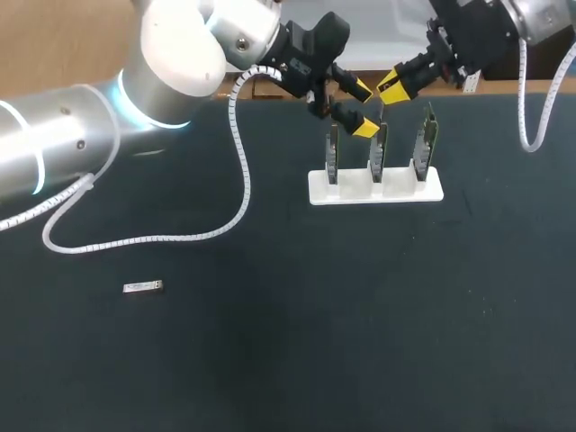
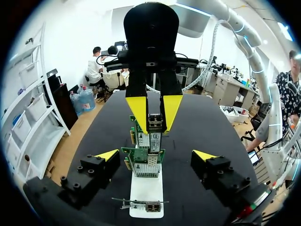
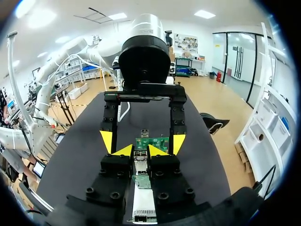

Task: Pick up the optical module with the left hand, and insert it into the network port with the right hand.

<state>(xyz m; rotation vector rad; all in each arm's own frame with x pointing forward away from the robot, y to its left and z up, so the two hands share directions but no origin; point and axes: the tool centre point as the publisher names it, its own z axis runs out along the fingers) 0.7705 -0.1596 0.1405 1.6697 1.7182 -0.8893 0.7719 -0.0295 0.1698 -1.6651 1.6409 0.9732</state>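
My right gripper (image 1: 391, 89) hovers above the middle card, shut on a small metal optical module (image 3: 140, 159), which also shows in the left wrist view as the module (image 2: 155, 122) between the right arm's yellow fingertips (image 2: 138, 108). My left gripper (image 1: 362, 110) stands open just left of it, its fingers to either side of the row of cards, holding nothing. Three green network cards (image 1: 378, 153) stand upright in a white stand (image 1: 376, 189). A second optical module (image 1: 142, 287) lies flat on the dark table at the left.
The left arm's white coiled cable (image 1: 236, 193) droops onto the table left of the stand. The right arm's cable (image 1: 531, 135) hangs at the far right. The stand (image 2: 146, 194) lies under both grippers.
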